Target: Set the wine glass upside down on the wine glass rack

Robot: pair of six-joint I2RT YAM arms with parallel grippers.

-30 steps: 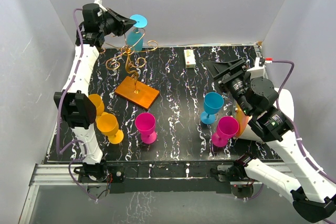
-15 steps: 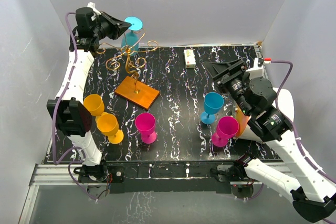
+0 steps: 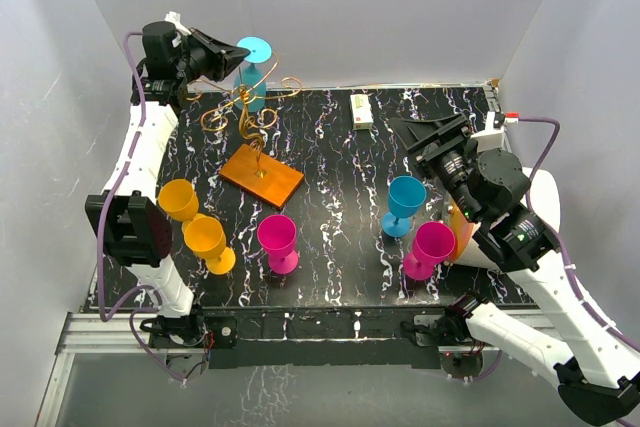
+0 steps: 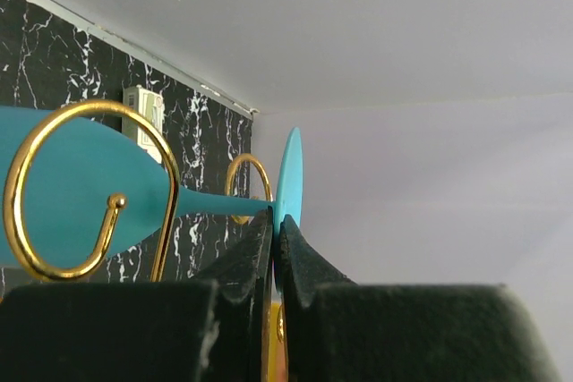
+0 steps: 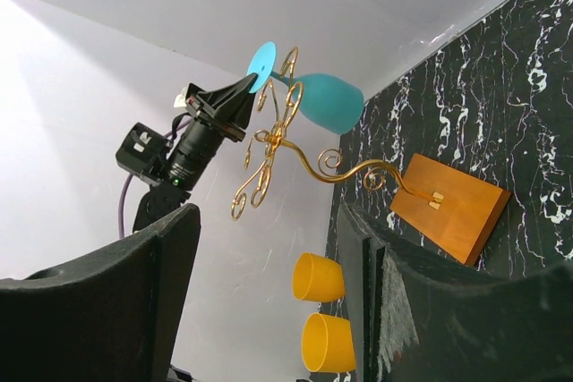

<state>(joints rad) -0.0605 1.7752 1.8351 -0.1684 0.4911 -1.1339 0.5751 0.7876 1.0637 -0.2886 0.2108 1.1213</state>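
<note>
1. Teal, the wine glass [image 3: 250, 82] is held inverted among the top loops of the wine glass rack [image 3: 246, 115]. Its foot is uppermost, its bowl mouth faces down toward the tabletop [image 3: 340, 162], and its long axis is close to upright.
2. The left tool [image 3: 237, 50] reaches the rack's top from the rack's left, with its fingers pinched almost together on the rim of the glass's round foot.
3. The right tool [image 3: 428, 129] hovers well apart from the rack, on its right. Its fingers are spread wide with nothing between them.
4. The left wrist view cuts the bowl off at its edge, and gold wire crosses the stem. Whether the foot rests on a loop cannot be told.
5. From above, gold curls hide the bowl's lower rim.
</note>
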